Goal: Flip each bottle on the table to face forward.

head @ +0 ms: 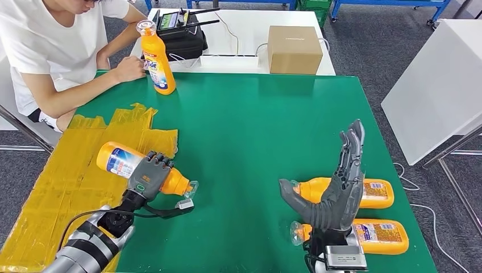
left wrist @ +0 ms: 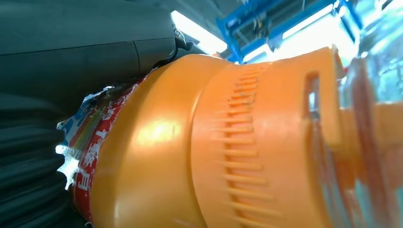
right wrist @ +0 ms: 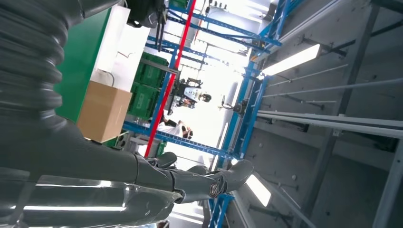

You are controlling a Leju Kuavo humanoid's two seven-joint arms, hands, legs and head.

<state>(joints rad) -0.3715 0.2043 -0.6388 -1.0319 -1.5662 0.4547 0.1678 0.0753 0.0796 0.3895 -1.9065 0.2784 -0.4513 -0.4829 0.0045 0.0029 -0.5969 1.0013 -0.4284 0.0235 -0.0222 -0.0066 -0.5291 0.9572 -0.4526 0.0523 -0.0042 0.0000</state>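
Four orange plastic bottles are in play on the green table top (head: pixel 256 131). The left hand (head: pixel 149 177) is clamped around one orange bottle with a blue-and-white label (head: pixel 122 161), held on its side at about 8 o'clock over the yellow taped patch (head: pixel 68 170), clear cap pointing toward the table centre; the left wrist view shows its ribbed orange shoulder (left wrist: pixel 247 142) hard against the palm. The right hand (head: pixel 335 193) stands upright with fingers apart and straight, holding nothing, at about 5 o'clock. Just behind it lie two more orange bottles on their sides: the farther lying bottle (head: pixel 369 193) and the nearer lying bottle (head: pixel 378 236). A fourth upright orange bottle (head: pixel 158 57) stands at 11 o'clock, steadied by a seated person's hand (head: pixel 129 69). Risks, as judged: the smooth tapered body may slip or rotate in the left grasp during turning; the wrinkled tape could tip it when set down; the right hand may roll the farther lying bottle when reaching. Beyond the table stand a brown cardboard box (head: pixel 294 49) and black radio equipment (head: pixel 181 34) on a white table, on grey floor.
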